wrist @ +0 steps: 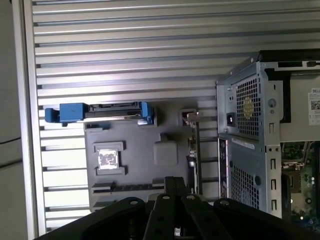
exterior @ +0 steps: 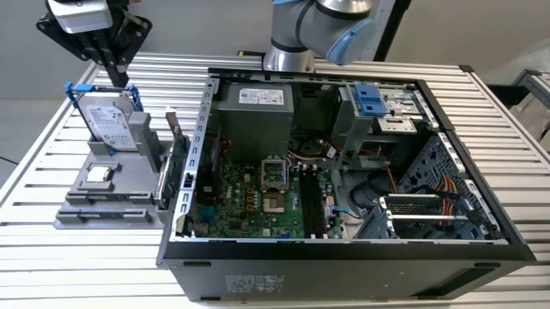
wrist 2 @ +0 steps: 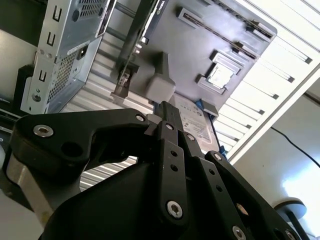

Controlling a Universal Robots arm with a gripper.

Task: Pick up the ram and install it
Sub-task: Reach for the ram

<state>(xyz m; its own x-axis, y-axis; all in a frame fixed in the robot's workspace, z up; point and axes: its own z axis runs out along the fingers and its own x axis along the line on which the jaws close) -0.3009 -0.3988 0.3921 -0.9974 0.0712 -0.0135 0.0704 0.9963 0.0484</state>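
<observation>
The ram (wrist: pixel 127 186) looks to be the thin dark strip standing on edge in a long slot of the grey moulded holder (wrist: pixel 135 145). It is too slight to be sure of, and in the exterior view it is only a dark line (exterior: pixel 110 198) near the holder's front steps. There its long axis runs from 9 to 3 o'clock. It lies at roughly 6 o'clock from the gripper (exterior: pixel 122 81), well apart from it.

The gripper's black fingers are pressed together with nothing between them, tapering to one narrow tip in the second wrist view. It hangs tip-down above the upright hard drive (exterior: pixel 112 125), a grey metal slab in a blue plastic frame at the holder's 12 o'clock end.

A green card (exterior: pixel 176 170) with a metal bracket stands on edge along the holder's 3 o'clock side. Just beyond it is the open black computer case (exterior: pixel 344 257). Inside lies the green motherboard (exterior: pixel 249 199), and its long black memory slots (exterior: pixel 311 203) run from 12 to 6 o'clock.

Everything rests on a ribbed, pale metal surface (exterior: pixel 86 264).
</observation>
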